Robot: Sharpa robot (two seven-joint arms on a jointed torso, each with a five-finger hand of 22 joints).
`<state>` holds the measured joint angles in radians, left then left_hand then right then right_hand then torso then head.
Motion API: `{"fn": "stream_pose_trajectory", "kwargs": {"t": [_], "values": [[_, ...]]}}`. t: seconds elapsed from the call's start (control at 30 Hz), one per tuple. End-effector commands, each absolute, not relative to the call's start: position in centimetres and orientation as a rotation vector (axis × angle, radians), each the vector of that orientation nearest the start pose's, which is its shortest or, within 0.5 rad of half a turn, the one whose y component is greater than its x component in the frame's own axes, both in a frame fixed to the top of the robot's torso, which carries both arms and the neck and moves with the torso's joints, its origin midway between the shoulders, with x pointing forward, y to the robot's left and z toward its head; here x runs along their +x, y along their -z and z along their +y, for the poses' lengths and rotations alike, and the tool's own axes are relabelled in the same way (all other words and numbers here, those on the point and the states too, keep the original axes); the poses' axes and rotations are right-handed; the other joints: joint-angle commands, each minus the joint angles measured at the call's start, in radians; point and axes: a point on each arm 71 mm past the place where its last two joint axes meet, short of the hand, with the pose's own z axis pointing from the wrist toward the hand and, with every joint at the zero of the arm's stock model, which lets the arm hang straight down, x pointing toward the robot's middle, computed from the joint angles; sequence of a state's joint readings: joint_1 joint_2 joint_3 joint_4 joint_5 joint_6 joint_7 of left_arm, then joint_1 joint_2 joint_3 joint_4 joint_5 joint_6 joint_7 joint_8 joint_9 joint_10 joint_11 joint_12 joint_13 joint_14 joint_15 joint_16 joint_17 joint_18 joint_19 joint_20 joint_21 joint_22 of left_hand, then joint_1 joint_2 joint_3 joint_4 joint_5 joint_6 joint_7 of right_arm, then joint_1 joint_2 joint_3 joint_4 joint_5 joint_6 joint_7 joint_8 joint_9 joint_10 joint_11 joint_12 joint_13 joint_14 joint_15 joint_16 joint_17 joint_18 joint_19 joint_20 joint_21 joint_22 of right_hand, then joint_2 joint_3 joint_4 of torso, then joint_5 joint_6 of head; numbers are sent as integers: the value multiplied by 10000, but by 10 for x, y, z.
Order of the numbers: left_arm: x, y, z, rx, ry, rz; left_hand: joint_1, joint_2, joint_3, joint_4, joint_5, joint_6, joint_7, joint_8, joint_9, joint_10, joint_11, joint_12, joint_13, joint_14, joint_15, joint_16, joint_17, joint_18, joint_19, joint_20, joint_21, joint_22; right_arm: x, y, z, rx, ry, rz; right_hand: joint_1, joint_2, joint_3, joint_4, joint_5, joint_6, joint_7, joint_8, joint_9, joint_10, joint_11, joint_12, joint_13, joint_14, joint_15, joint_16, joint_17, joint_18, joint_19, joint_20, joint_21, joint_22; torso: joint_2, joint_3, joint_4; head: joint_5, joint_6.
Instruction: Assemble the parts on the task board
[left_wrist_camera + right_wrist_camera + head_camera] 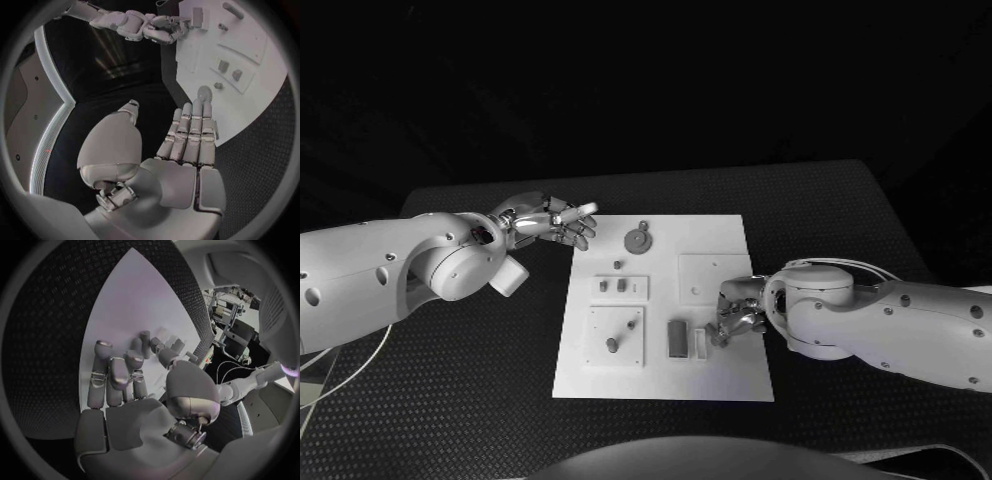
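Two hands are in my feeds. My left hand (548, 222) hovers just off the far left corner of the task board (718, 380), fingers (190, 131) straight and spread, holding nothing. My right hand (737, 313) sits at the board's right edge with its fingers curled down near an upright grey part (678, 338); I cannot tell whether they grip anything. Beyond the left fingers, a round part (638, 239) lies on the board. Everything rests on the black surface (473, 400).
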<state>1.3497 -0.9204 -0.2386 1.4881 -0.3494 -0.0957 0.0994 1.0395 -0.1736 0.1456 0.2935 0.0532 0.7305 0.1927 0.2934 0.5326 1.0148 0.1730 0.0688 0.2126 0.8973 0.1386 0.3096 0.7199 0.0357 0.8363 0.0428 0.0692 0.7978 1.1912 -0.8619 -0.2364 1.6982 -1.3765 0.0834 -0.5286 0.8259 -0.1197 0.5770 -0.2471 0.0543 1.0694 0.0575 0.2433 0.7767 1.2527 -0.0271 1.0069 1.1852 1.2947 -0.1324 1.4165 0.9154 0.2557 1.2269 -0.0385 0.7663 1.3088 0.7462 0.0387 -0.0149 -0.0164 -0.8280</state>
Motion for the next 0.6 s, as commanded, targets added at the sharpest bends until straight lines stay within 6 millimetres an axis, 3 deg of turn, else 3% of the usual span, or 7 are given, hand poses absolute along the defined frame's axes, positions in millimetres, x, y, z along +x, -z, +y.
{"fn": "stream_pose_trajectory", "kwargs": {"t": [0.03, 0.27, 0.4, 0.5, 0.6], "values": [[484, 196, 248, -7612, 12269, 19343, 70, 11, -48, 3, -37, -9, 224, 40, 14, 43, 1, 37, -14, 39, -30, -49, 9, 46, 42, -57, 50, 15, 409, 286, -208, -2722, -1102, 23303, 33, 84, 15, -66, -49, -153, 228, -74, -1210, 42, -42, 50, -2, -29, -39, 23, -5, 61, -17, -40, -37, 170, -2, 5, -3, -12, 15], [484, 196, 248, -7629, 12248, 19342, 72, 10, -58, 4, -37, -9, 223, 41, 13, 44, 1, 37, -14, 40, -30, -51, 11, 46, 43, -57, 50, 14, 415, 286, -218, -3141, -413, 22853, 54, 124, -4, -187, -50, -161, 230, -76, -1212, 41, -41, 43, -8, -48, -39, 6, -48, 61, -34, -33, -48, 168, -3, 9, -6, -3, 15], [484, 196, 248, -7629, 12245, 19350, 73, 8, -66, 5, -37, -9, 223, 41, 13, 44, 1, 37, -14, 41, -30, -53, 12, 46, 44, -57, 50, 14, 414, 285, -213, -3401, -488, 22709, -84, 19, -64, -166, -49, -194, 245, -93, -1223, 25, -26, 23, -20, -60, -26, -17, -62, 61, -53, -6, -69, 159, 0, 18, 1, -13, 26], [484, 196, 248, -7627, 12246, 19366, 72, 9, -69, 6, -37, -9, 223, 41, 13, 44, 1, 37, -15, 41, -30, -53, 12, 46, 45, -57, 50, 14, 415, 284, -205, -3734, -560, 22570, -313, -197, -52, 63, -44, -254, 264, -130, -1245, 3, -6, -4, -36, -67, -8, -50, -82, 61, -60, 16, -102, 140, 1, 17, 0, -9, 16], [484, 197, 247, -7616, 12257, 19403, 72, 11, -72, 7, -37, -10, 223, 41, 12, 44, 1, 36, -15, 42, -30, -54, 13, 46, 45, -58, 50, 14, 414, 284, -198, -4350, -372, 22447, -733, -663, 185, 784, -59, -328, 277, -179, -1279, -26, 18, -44, -62, -68, 12, -95, -111, 61, -47, 19, -162, 102, 0, 4, -3, -30, 24]]}}
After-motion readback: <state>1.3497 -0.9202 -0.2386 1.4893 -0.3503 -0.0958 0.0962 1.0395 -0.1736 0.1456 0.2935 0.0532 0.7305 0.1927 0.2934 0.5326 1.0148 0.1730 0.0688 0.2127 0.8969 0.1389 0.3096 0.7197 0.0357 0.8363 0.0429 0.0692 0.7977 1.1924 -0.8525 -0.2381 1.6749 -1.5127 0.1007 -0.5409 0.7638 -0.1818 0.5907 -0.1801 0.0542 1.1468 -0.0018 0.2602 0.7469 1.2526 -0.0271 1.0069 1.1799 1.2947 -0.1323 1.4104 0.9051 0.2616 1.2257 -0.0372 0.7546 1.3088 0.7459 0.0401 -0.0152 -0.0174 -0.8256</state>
